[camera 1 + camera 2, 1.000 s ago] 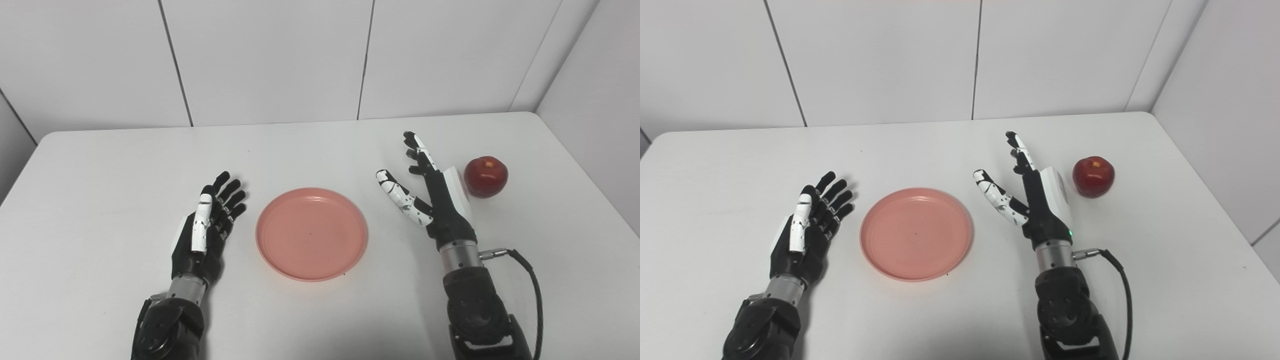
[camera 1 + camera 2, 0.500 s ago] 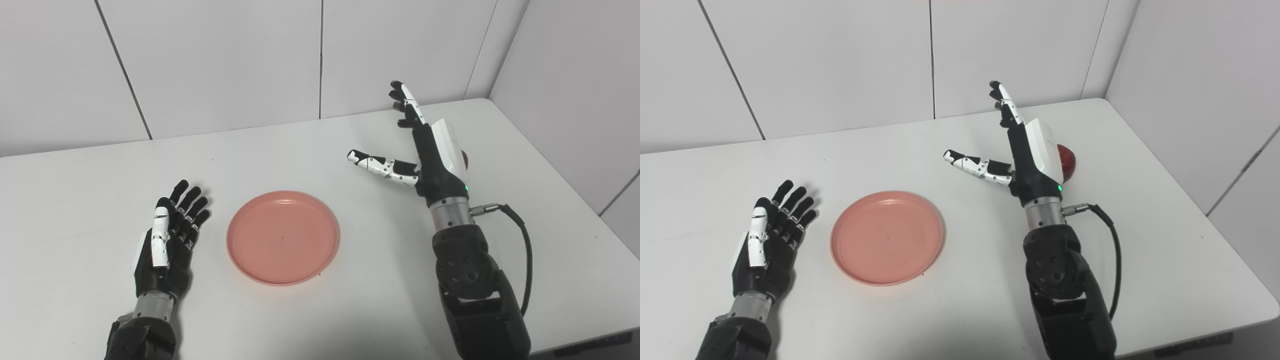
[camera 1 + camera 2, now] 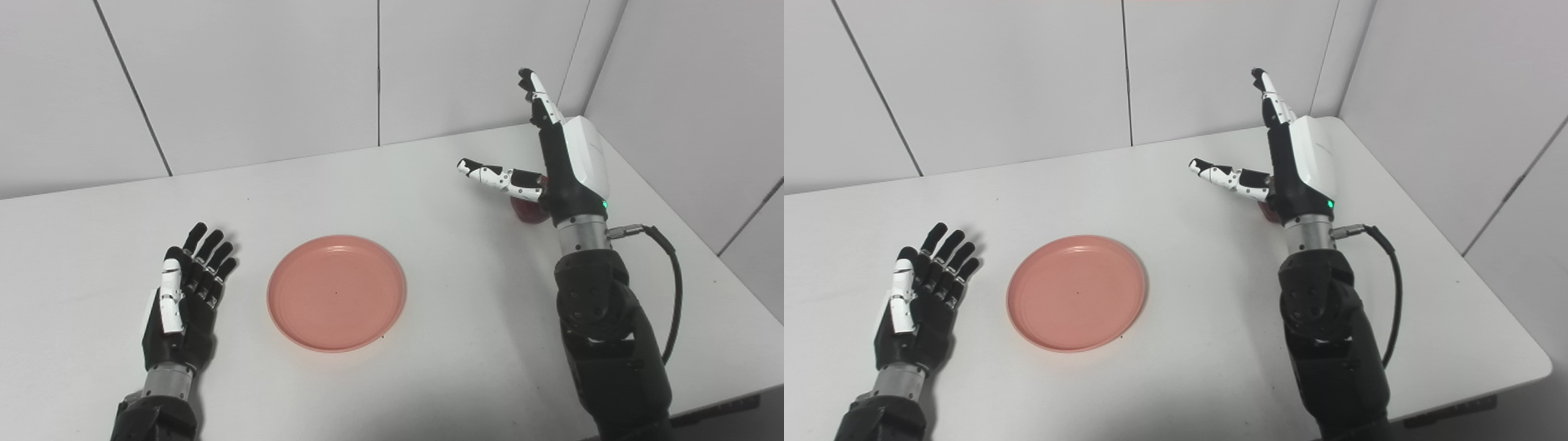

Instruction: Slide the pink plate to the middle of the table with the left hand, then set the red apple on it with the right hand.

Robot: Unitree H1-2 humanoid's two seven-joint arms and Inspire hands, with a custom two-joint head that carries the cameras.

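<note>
The pink plate [image 3: 335, 293] lies flat near the middle of the white table [image 3: 429, 343]. My left hand [image 3: 184, 294] rests palm-up and open on the table, a little left of the plate and apart from it. My right hand [image 3: 554, 156] is raised above the far right of the table, open, fingers pointing up and thumb stretched left. The red apple [image 3: 528, 211] sits on the table behind that hand; only a small part of it shows below the thumb [image 3: 499, 176]. In the right eye view just a sliver of the apple [image 3: 1266, 211] is visible.
White wall panels [image 3: 245, 79] stand behind the table and along its right side [image 3: 686, 110]. The table's right edge [image 3: 729, 269] and front right corner lie close to my right arm. A black cable [image 3: 670, 288] loops off the right wrist.
The camera has turned to the right, shifting the whole picture left. My right hand has risen and moved right, over the apple, now mostly hiding it. The plate and left hand have stayed put.
</note>
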